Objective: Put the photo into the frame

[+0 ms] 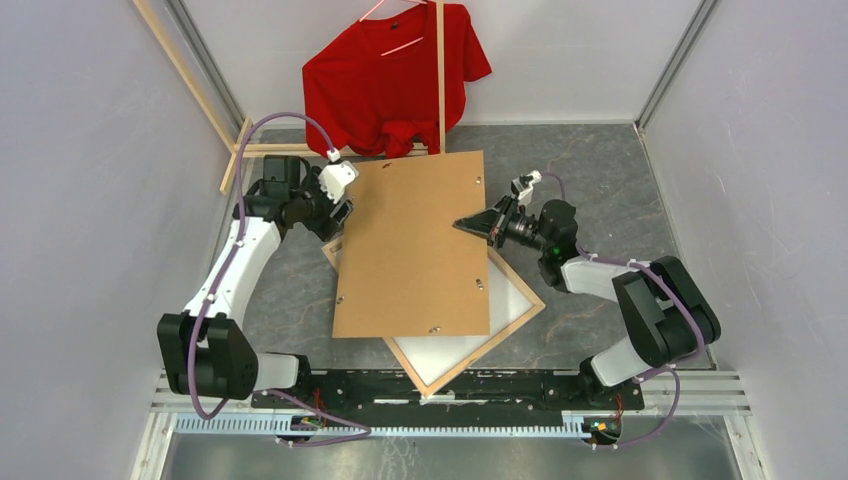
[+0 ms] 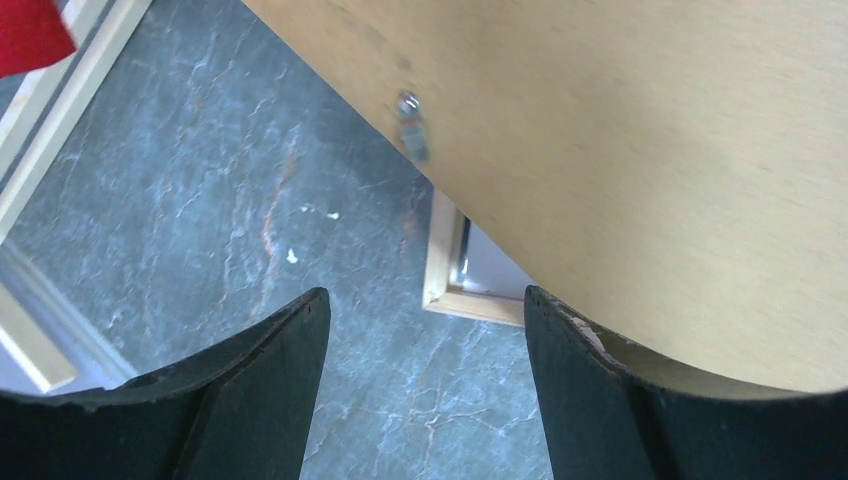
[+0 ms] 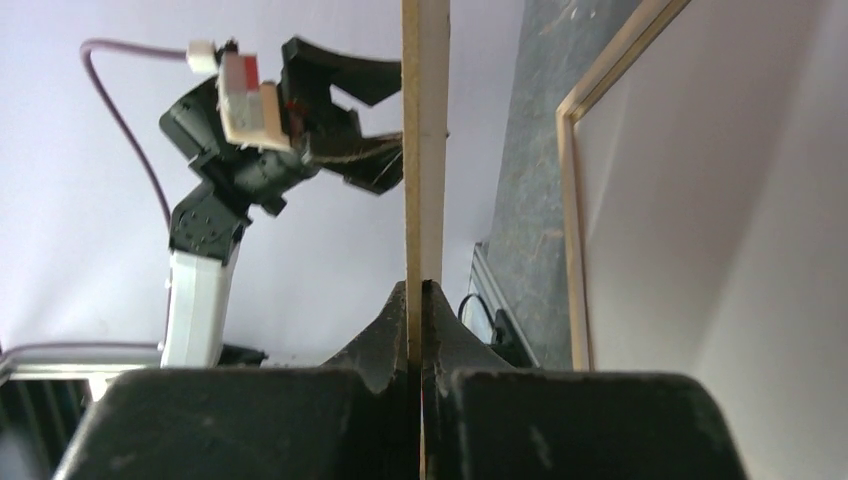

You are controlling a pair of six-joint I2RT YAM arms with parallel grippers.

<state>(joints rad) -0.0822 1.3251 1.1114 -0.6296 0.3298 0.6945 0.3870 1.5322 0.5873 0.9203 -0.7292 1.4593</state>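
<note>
1. Nearest the overhead lens, the black mounting rail is running along the near edge. Beyond it the frame is lying flat and skewed on the table, bare wood up. A white sheet is filling its opening. I cannot tell whether that is the photo lying back up, and no printed face is showing anywhere. A brown backing board is hanging over most of the frame. The right gripper is gripping its right edge, and the left gripper is waiting at its upper left corner.

2. Left wrist: the fingers are standing spread with nothing between them. Under the gap a frame corner is peeking out, and the board, carrying a metal clip, is passing over the right finger.

3. Right wrist: the jaws are pressing together on the board's edge, seen end-on.

4. Judging by this, the back panel is the step in hand. If the photo is already inside, the next move is calling for the left gripper to steady the board so both can lower it squarely into the recess. Otherwise the board needs setting aside.
</note>
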